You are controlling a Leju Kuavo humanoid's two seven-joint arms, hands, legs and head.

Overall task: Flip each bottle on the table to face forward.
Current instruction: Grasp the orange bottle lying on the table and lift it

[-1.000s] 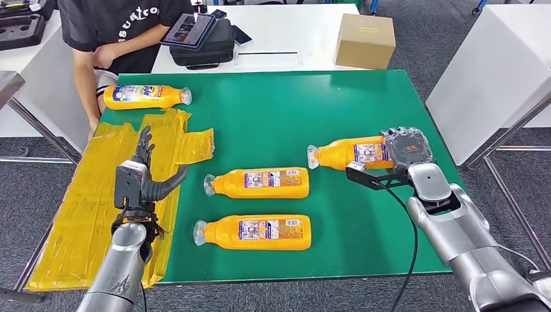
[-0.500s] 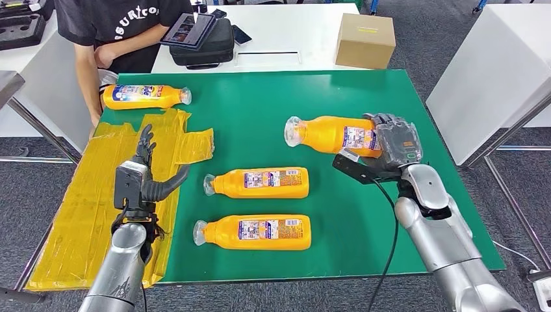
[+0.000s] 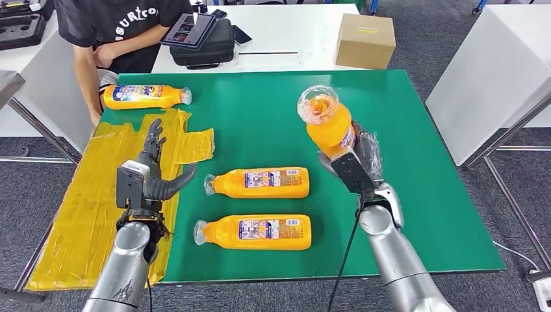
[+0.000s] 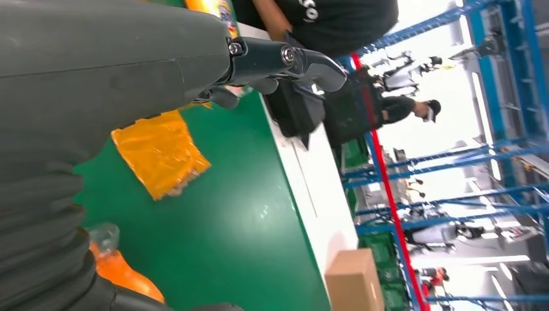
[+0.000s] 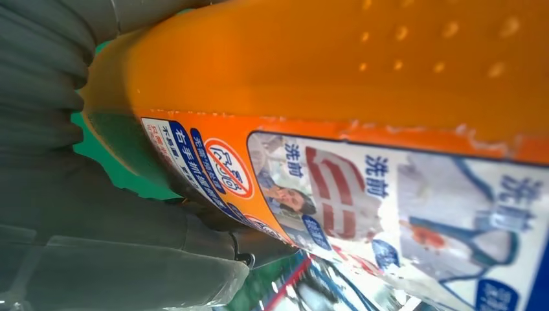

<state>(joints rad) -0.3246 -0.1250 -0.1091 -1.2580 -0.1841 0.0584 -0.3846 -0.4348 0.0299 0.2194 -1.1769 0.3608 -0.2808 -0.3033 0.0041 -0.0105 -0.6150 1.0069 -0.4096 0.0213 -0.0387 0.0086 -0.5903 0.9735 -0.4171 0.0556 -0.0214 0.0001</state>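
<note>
The right robot hand (image 3: 356,162) has a firm grip on an orange bottle (image 3: 327,121), wrapped round its lower body and holding it up off the green bench (image 3: 416,117), neck pointing up toward the camera. The right wrist view shows the printed label close up, so this looks like the middle of the flip: bottle lifted, turn not yet finished. The next move, by my reading, calls for bringing it upright, cap up, then standing it on its base on open green just behind the middle bottle. The left robot hand (image 3: 149,174) hovers over the yellow tape patch (image 3: 84,208) at the bench's left, fingers spread, holding nothing. Two more bottles lie on their sides in the middle, the middle bottle (image 3: 258,182) and the near bottle (image 3: 255,232), both apparently showing small-print labels, so likely waiting their turn. A far bottle (image 3: 141,97) at the far left corner shows a bold label and seems done. A person (image 3: 110,32) stands just behind that corner, and a cardboard box (image 3: 365,40) and black bag (image 3: 201,40) sit on the white table beyond. Watch the middle bottle: it lies just beside the set-down area.
</note>
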